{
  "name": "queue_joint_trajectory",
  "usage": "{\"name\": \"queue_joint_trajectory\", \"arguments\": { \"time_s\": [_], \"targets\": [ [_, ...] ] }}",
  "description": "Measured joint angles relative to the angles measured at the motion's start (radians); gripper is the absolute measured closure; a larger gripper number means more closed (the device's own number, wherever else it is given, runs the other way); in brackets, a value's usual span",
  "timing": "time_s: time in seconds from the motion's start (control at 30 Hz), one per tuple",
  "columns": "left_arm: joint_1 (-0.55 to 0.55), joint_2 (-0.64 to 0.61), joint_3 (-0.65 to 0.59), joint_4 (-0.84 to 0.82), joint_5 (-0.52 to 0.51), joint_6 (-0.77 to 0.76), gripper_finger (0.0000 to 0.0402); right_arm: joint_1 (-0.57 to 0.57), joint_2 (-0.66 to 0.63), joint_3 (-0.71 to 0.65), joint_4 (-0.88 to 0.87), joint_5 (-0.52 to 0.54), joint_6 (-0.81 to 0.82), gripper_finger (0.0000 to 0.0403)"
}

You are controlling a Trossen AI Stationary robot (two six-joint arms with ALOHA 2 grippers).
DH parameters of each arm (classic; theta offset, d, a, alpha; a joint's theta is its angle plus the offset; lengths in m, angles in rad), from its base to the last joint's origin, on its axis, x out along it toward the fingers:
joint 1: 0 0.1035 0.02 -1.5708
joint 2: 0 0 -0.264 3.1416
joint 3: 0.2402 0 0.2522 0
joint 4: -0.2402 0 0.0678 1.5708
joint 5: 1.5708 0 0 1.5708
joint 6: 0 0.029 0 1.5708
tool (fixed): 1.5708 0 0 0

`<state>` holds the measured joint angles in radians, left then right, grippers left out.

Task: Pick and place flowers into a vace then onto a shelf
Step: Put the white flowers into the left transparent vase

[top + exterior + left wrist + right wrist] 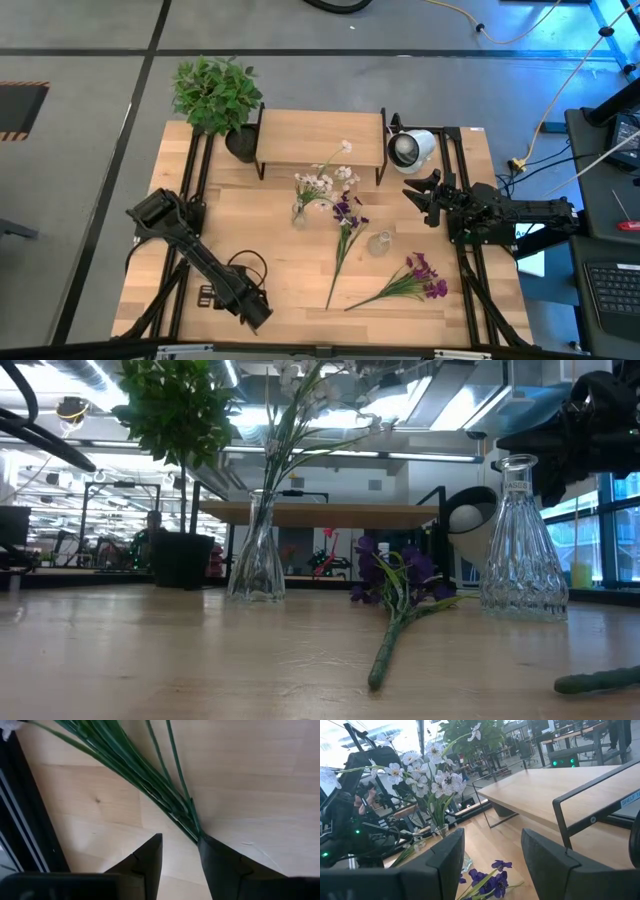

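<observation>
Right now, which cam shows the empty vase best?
Low view: the empty vase stands upright in full profile on the table, right of the purple flower. High view shows it only as a small clear spot from above. I can't make it out in either wrist view.

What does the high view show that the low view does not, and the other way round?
Only the high view: the left gripper at the table's front left and the shelf's plank top from above.
Only the low view: the room behind the table and the cut pattern of the empty vase.
Both: the white flowers standing in a vase, the purple flower lying on the table, the potted plant.
</observation>
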<state>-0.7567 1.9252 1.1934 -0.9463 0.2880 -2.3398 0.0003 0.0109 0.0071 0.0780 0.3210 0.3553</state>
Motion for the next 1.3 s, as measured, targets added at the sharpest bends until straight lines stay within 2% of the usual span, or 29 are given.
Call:
{"name": "queue_joint_trajectory", "arguments": {
  "time_s": [0.53, 0.8, 1.0, 1.3],
  "targets": [
    [0.032, 0.004, -0.016, 0.119, -0.046, -0.013, 0.0284, 0.0, 0.0, 0.0, 0.006, 0.0, -0.001, 0.0205],
    [0.033, -0.009, -0.093, 0.203, -0.017, 0.004, 0.0285, 0.0, 0.0, 0.0, 0.008, 0.0, -0.001, 0.0205],
    [0.046, -0.011, -0.101, 0.224, -0.03, 0.036, 0.0308, 0.0, 0.0, 0.0, 0.008, 0.0, -0.001, 0.0205],
    [0.06, -0.011, -0.103, 0.263, -0.029, 0.162, 0.0346, 0.0, 0.0, 0.0, 0.008, 0.0, -0.023, 0.0205]
  ]
}}
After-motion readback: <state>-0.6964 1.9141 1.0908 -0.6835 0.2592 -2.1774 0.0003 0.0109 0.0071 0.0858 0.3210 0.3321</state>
